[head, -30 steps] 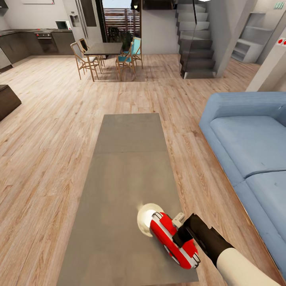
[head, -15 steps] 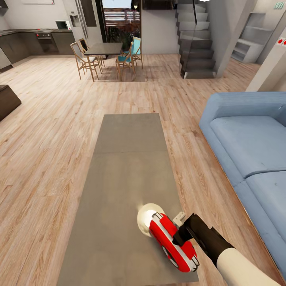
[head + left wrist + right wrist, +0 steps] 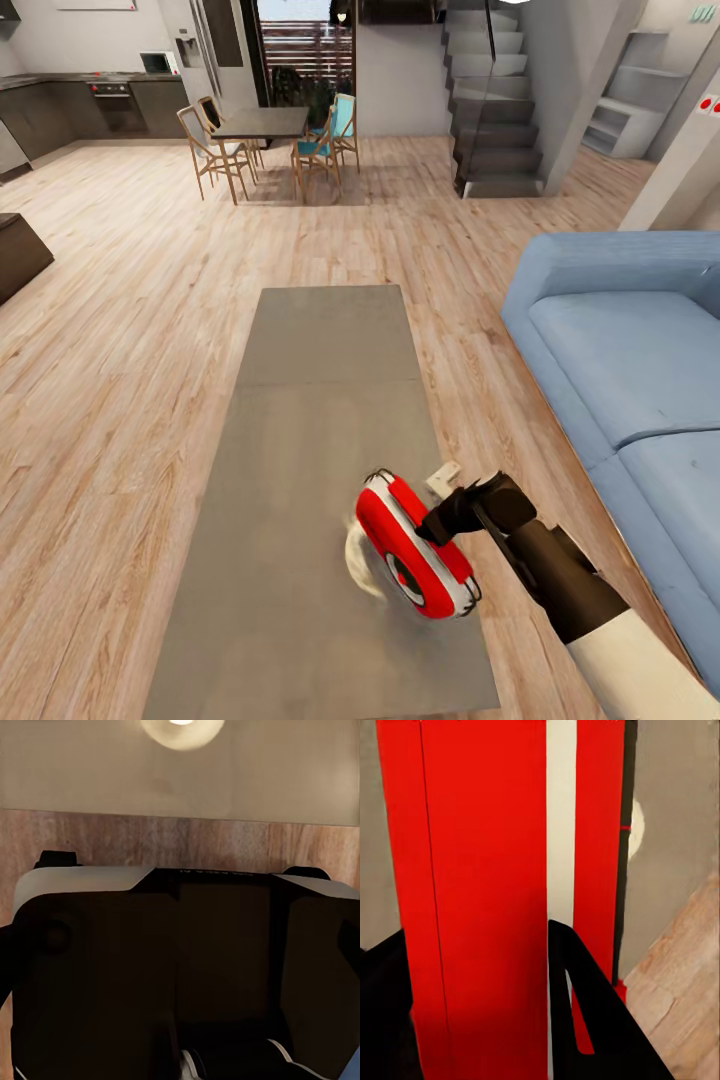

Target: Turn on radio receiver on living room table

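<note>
The red radio receiver (image 3: 410, 545) with white sides hangs tilted just above the near right part of the long grey table (image 3: 300, 420), its thin wire handle at the upper end. My right gripper (image 3: 440, 522) is shut on its right side, the black arm reaching in from the lower right. In the right wrist view the radio's red and white shell (image 3: 487, 885) stands close up, with a black finger (image 3: 592, 1020) lying across it and the table top (image 3: 675, 832) behind. In the left wrist view dark shapes blend into the robot's dark base (image 3: 180, 975).
A blue sofa (image 3: 630, 360) runs along the table's right side, with a narrow strip of wood floor (image 3: 500, 440) between. Open wood floor lies to the left. Far back stand a dark dining table (image 3: 262, 122) with chairs, a kitchen and stairs (image 3: 490, 110).
The right gripper has risen and moved away from me with the radio, which has lifted off the table and tipped more upright. The camera has not moved.
</note>
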### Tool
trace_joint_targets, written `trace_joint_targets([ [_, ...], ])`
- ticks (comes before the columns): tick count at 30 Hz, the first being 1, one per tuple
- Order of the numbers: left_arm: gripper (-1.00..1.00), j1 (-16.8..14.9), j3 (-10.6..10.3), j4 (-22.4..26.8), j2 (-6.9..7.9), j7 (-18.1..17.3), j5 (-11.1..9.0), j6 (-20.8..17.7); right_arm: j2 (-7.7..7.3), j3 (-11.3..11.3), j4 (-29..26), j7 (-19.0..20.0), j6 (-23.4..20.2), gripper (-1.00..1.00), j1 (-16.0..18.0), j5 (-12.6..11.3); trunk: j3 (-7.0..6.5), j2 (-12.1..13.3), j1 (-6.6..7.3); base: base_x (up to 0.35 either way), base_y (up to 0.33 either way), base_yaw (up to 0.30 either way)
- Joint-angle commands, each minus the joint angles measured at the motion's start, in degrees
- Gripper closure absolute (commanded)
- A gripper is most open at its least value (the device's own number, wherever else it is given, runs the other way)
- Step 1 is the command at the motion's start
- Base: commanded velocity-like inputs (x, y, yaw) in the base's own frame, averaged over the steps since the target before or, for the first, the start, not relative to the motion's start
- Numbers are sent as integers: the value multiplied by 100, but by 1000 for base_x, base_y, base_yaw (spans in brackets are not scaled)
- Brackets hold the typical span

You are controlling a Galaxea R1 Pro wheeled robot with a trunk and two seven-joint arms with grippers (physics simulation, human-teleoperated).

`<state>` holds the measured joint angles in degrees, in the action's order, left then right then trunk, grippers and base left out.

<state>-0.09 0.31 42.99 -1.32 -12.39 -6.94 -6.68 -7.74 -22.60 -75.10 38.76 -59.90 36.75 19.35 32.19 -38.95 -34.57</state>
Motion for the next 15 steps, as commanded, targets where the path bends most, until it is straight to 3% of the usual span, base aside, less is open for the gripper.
trace_joint_targets([
  [1,-100,0,1,-1,0,0,0,0,1,1,-94,6,-10,100,3,-71,-1,-1,0,0,0,0],
  [10,-100,0,-4,19,5,-14,0,6,1,26,-259,97,-10,100,2,-78,-1,-1,0,0,0,0],
  [15,-100,1,-3,301,24,-34,-1,-7,1,27,-274,225,-10,100,2,-80,-1,-1,0,0,0,0],
])
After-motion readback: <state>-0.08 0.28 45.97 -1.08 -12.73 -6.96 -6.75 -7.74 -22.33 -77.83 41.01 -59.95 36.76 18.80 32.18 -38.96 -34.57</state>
